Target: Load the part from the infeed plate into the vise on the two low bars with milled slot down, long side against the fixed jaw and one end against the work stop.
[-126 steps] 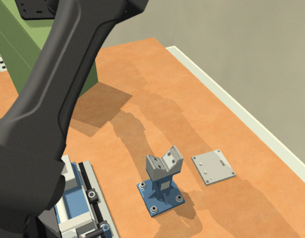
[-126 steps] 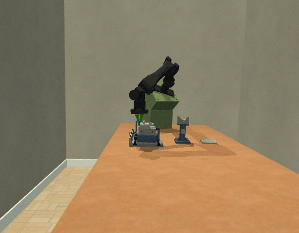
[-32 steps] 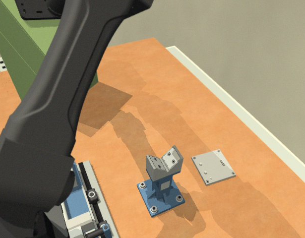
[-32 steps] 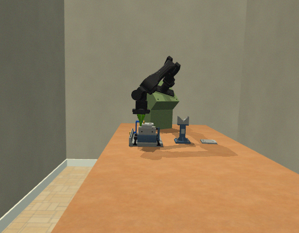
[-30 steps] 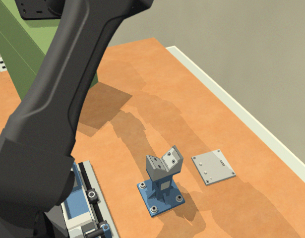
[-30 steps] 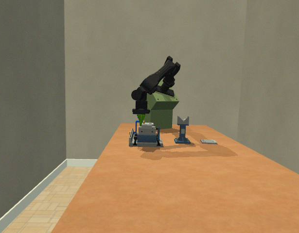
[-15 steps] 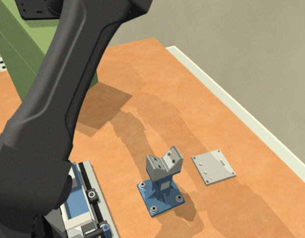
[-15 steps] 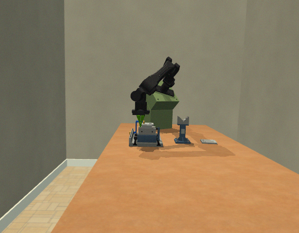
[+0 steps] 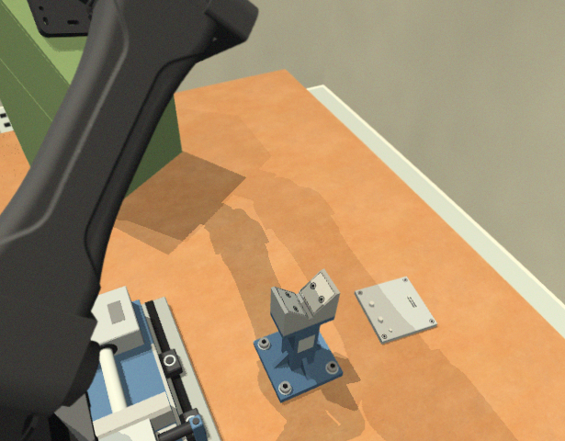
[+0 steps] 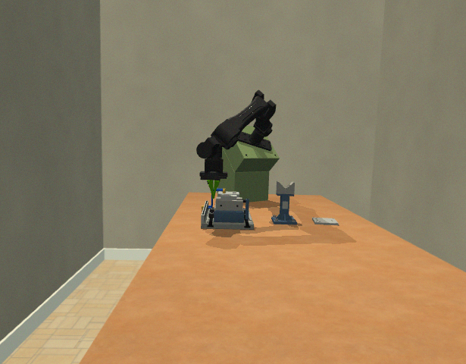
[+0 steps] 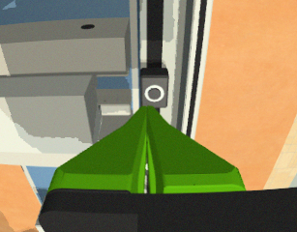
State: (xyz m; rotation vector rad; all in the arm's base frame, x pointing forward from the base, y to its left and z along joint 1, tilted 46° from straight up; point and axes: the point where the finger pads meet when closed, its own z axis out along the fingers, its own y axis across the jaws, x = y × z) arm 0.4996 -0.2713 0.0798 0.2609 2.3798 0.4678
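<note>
My gripper [image 11: 146, 116] has green fingers, is shut and holds nothing. It points down over the left side of the vise [image 11: 65, 52], its tips just short of a small clamp with a ring [image 11: 155, 93] on the vise's black side rail. In the exterior view the gripper [image 10: 213, 189] hangs just above the vise [image 10: 226, 213]. A grey block [image 11: 47, 100] lies between the jaws, left of my fingertips in the wrist view; I take it for the part, and its slot side is hidden. The infeed plate [image 9: 395, 308] is bare. The arm hides most of the vise [image 9: 135, 375] in the top view.
The V-block [image 9: 303, 303] stands empty on its blue foot between the vise and the infeed plate. A green box [image 10: 248, 168] stands behind the vise at the table's back. The table's right edge runs beside a pale skirting strip [image 9: 444, 199].
</note>
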